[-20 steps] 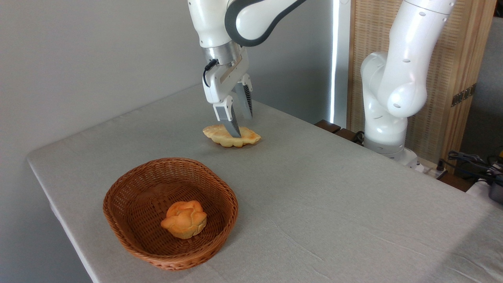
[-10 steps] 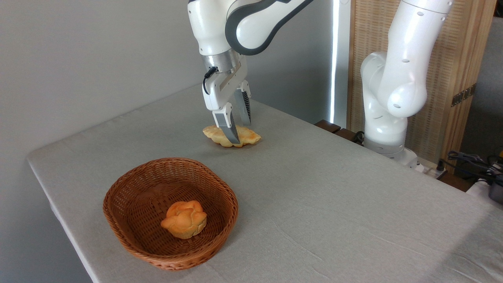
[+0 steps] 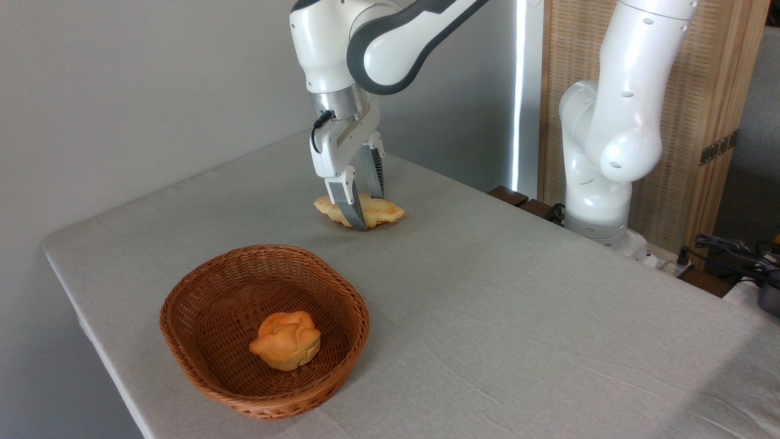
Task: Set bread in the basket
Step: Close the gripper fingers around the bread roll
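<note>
Round, shallow, reddish-brown woven wicker basket [image 3: 264,330] with a thick rim sits on the near left part of the grey cloth-covered table [image 3: 518,317]. Inside it, on the woven floor: small round orange knotted bun [image 3: 285,340], glossy, lumpy surface.

Further back, well apart from the basket: long, flattish, pale golden braided bread loaf [image 3: 382,211] with browned spots and pointed ends, lying flat on the cloth.

White two-finger gripper [image 3: 365,211] with grey ribbed finger pads [image 3: 353,206] is lowered over the loaf's middle. Fingers straddle it, one on the near side, one on the far side, tips down at table level. Jaws spread about the loaf's width; cannot tell whether the pads press on it.

Right: white, smooth arm base [image 3: 594,201] at the table's far edge, in front of a slatted wooden screen [image 3: 701,91].
</note>
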Robot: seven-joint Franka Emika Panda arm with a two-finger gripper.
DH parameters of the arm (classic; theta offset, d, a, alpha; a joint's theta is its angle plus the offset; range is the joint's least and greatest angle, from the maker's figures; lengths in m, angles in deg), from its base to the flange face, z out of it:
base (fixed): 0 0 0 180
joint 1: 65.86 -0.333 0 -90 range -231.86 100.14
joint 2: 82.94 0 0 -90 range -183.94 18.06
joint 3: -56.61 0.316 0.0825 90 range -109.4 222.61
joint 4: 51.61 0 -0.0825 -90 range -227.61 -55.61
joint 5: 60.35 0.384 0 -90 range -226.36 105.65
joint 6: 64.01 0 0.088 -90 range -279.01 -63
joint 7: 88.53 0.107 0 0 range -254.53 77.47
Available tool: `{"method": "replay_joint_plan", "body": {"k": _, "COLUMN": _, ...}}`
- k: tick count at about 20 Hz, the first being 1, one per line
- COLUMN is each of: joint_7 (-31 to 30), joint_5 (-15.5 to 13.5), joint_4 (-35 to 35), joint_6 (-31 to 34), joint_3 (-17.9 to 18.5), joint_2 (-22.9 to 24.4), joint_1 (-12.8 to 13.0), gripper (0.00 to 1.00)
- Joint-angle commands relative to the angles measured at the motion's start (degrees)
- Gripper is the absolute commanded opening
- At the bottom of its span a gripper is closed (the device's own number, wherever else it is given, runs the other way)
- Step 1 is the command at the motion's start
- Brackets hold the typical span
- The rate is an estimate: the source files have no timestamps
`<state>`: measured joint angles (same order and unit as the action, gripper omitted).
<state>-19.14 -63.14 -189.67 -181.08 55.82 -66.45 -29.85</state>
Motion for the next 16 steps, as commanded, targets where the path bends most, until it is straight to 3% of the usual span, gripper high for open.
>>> {"method": "replay_joint_plan", "body": {"k": 1, "joint_7": 0.04, "joint_5": -0.02, "joint_4": -0.55, "joint_6": -1.66, "joint_3": 0.70, "joint_2": -0.41, "joint_1": 0.91, "gripper": 0.90}}
{"method": "replay_joint_plan", "body": {"k": 2, "joint_7": 0.04, "joint_5": -0.02, "joint_4": -0.55, "joint_6": -1.66, "joint_3": 0.70, "joint_2": -0.41, "joint_1": 0.91, "gripper": 0.84}}
{"method": "replay_joint_plan", "body": {"k": 3, "joint_7": 0.13, "joint_5": -0.02, "joint_4": -0.55, "joint_6": -1.66, "joint_3": 0.70, "joint_2": -0.41, "joint_1": 0.91, "gripper": 0.64}}
{"method": "replay_joint_plan", "body": {"k": 4, "joint_7": 0.13, "joint_5": -0.02, "joint_4": -0.55, "joint_6": -1.66, "joint_3": 0.70, "joint_2": -0.41, "joint_1": 0.91, "gripper": 0.54}}
{"method": "replay_joint_plan", "body": {"k": 5, "joint_7": 0.30, "joint_5": -0.11, "joint_4": -0.55, "joint_6": -1.66, "joint_3": 0.70, "joint_2": -0.41, "joint_1": 0.99, "gripper": 0.34}}
{"method": "replay_joint_plan", "body": {"k": 7, "joint_7": 0.39, "joint_5": -0.11, "joint_4": -0.55, "joint_6": -1.75, "joint_3": 0.70, "joint_2": -0.58, "joint_1": 1.52, "gripper": 0.20}}
{"method": "replay_joint_plan", "body": {"k": 16, "joint_7": 0.57, "joint_5": -0.55, "joint_4": -0.55, "joint_6": -3.60, "joint_3": 0.70, "joint_2": -1.55, "joint_1": 1.70, "gripper": 0.10}}
